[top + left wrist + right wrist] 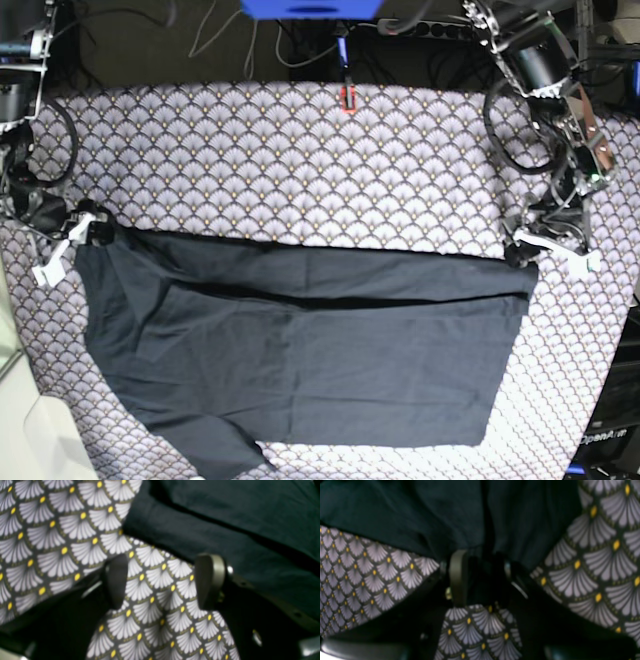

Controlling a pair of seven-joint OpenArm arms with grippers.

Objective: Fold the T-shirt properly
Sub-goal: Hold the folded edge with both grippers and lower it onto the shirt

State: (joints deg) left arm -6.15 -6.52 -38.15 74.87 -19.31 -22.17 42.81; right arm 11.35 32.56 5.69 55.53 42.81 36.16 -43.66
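Observation:
The black T-shirt (300, 350) lies spread across the patterned tablecloth (300, 160), its upper part folded down in a long band and one sleeve sticking out at the lower left. At the shirt's upper right corner my left gripper (545, 248) stands open. In the left wrist view only tablecloth shows between the left gripper (162, 580) fingers, and the T-shirt (225, 517) lies just beyond them. My right gripper (80, 228) is at the shirt's upper left corner. In the right wrist view the right gripper (483, 576) is part open, with the T-shirt (420, 512) showing between its fingers.
A small red object (347, 97) lies at the table's back edge, with cables (230, 40) behind it. The table's edge runs down the left side near the sleeve (215, 445). Patterned cloth surrounds the shirt on all sides.

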